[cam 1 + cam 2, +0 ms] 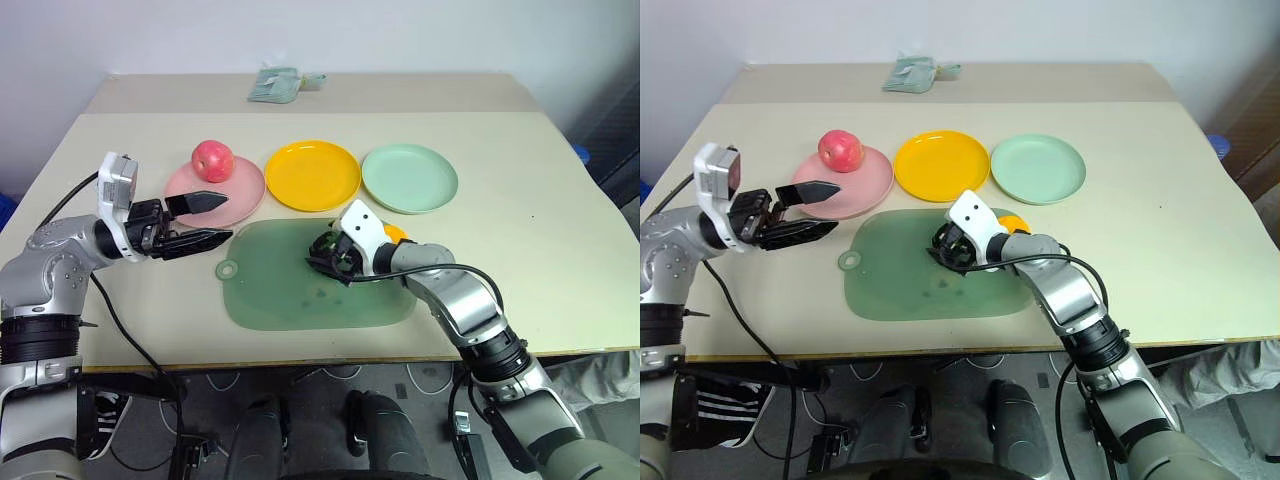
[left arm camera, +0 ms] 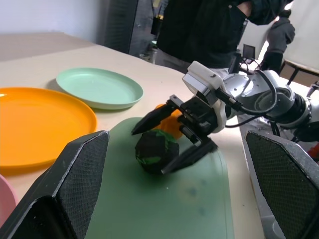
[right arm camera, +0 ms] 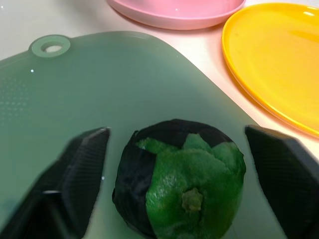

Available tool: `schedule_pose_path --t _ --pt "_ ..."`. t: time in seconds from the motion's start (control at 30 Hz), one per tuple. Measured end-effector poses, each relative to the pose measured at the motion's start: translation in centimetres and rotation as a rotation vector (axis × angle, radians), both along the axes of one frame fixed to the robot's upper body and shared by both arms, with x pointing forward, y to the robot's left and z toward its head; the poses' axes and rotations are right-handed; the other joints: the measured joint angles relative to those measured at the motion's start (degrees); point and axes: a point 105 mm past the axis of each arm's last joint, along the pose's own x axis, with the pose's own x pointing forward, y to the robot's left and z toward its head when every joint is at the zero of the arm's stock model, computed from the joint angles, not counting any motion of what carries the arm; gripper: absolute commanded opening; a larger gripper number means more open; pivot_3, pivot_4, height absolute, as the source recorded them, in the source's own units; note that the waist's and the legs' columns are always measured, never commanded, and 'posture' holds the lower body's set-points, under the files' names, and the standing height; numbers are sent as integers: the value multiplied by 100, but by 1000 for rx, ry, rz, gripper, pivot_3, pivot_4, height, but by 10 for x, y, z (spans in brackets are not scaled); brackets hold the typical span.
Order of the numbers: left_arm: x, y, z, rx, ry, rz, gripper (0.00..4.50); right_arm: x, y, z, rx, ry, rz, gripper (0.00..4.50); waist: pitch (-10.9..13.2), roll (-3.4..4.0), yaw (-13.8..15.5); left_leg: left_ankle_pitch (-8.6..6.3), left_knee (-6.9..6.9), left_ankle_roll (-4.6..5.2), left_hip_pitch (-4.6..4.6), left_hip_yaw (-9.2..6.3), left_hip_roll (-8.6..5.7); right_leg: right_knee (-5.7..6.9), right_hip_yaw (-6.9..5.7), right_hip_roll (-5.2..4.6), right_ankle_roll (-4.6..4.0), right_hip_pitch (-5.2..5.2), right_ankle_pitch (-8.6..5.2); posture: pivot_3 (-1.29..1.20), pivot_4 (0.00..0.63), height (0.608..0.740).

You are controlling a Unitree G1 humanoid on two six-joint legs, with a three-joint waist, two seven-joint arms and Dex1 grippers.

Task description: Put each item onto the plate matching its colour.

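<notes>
Right tool [image 2: 172,147] straddles – fingers spread – the round green-and-black ball [image 3: 179,196], stem-end facing it; left tool [image 1: 200,222] gapes empty.

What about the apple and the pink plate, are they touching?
Touching. The left eye view shows the apple resting on the pink plate, with no gap beneath it.

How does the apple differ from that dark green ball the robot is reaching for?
The apple is red-pink and smooth; the green-and-black ball is dark and lumpy. The apple sits on the pink plate, its matching colour, while the ball lies on the translucent green mat, not on any plate. The right gripper straddles the ball; nothing touches the apple. Both are round and similar in size.
</notes>
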Motion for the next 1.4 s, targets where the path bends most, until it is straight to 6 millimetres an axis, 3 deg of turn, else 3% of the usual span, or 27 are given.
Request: schedule_pose_path --t 0.8,0.93,1.17,1.3,1.4 --pt "1 -2 1 -7 -44 -1 4500 -4 2 0 9 23 8 3227 0 0 -2 0 0 0 0 0 0 0 0 0 -1 0 0 0 150 740" --pt "1 -2 2 -12 -48 1 4500 -4 5 10 61 21 9 3227 0 0 -1 0 0 0 0 0 0 0 0 0 0 0 0 0 150 740" --pt "9 -5 7 -55 -80 34 4500 23 -15 76 209 -150 -106 3227 0 1 10 0 -1 0 -1 0 0 -3 0 0 1 0 1 0 150 740" --pt "19 -9 19 -99 -162 85 4500 55 -45 91 240 -233 -286 3227 1 1 3 1 -1 -1 -1 2 -2 -2 0 -1 1 0 1 0 150 740" --pt "28 -14 18 -122 -163 140 4500 81 -77 94 246 -273 -451 3227 1 2 -10 0 -5 -1 0 4 -2 -2 1 -1 3 0 2 0 150 740"
